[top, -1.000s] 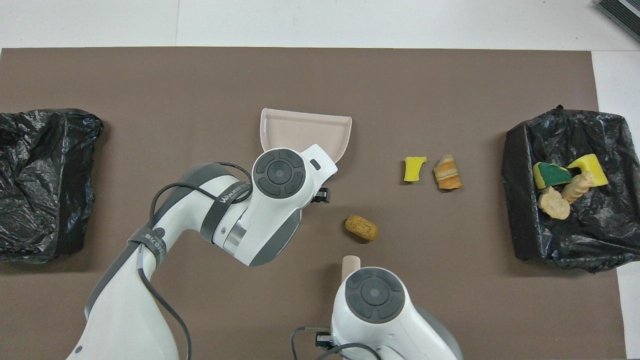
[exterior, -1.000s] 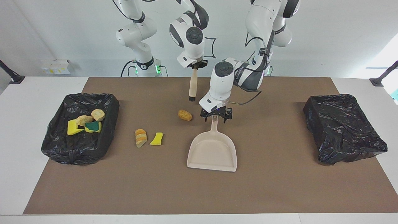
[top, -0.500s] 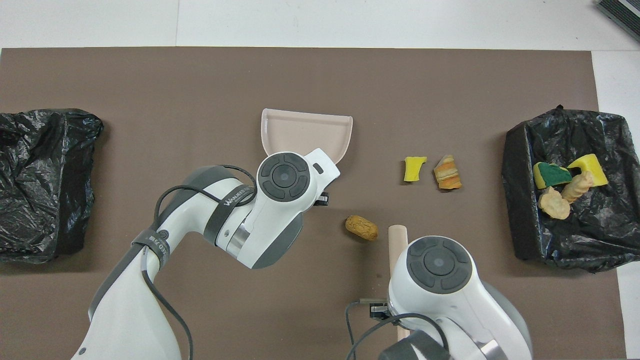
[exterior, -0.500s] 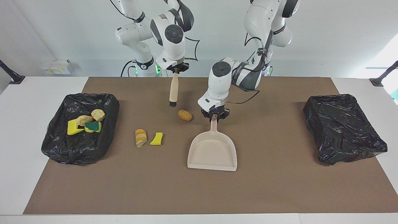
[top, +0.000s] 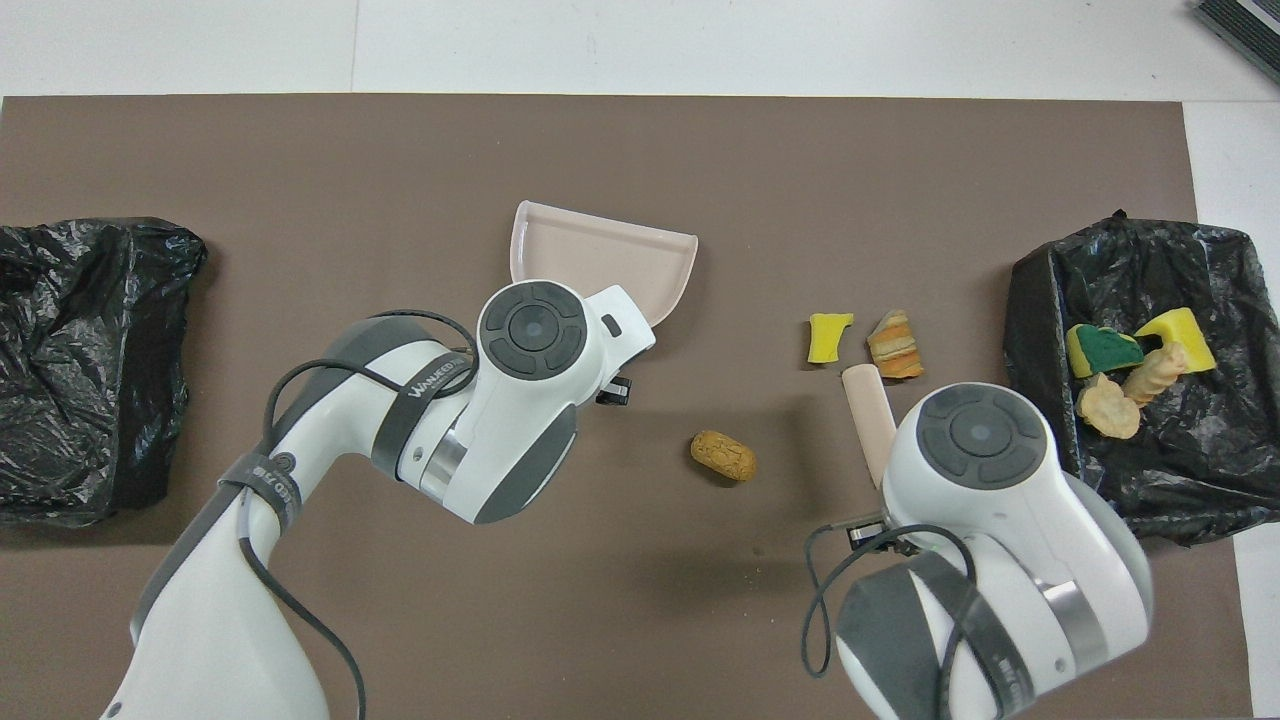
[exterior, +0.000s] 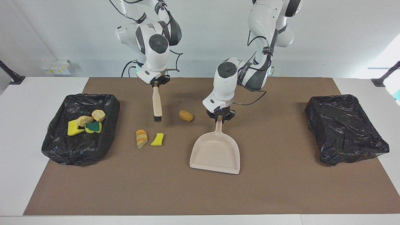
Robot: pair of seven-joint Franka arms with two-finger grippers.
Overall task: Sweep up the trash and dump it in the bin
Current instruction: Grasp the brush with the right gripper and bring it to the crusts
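The left gripper (exterior: 221,117) pinched the dustpan (exterior: 215,153) handle, the pan resting mid-mat. The right gripper (exterior: 157,84) was clamped on the brush (exterior: 156,104), hanging bristles-down over the mat. Three trash scraps lay loose: a brown chunk (exterior: 186,115) between brush and pan, an orange piece (exterior: 141,138) beside a yellow bit (exterior: 157,139). Four more (exterior: 86,124) sat in the bin (exterior: 103,137) at the right arm's end.

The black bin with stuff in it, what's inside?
Inside the bin lie four scraps: a yellow sponge bit, a green-faced sponge bit and two pale foam lumps. Anything beneath them, or under the bag's folds, is covered.
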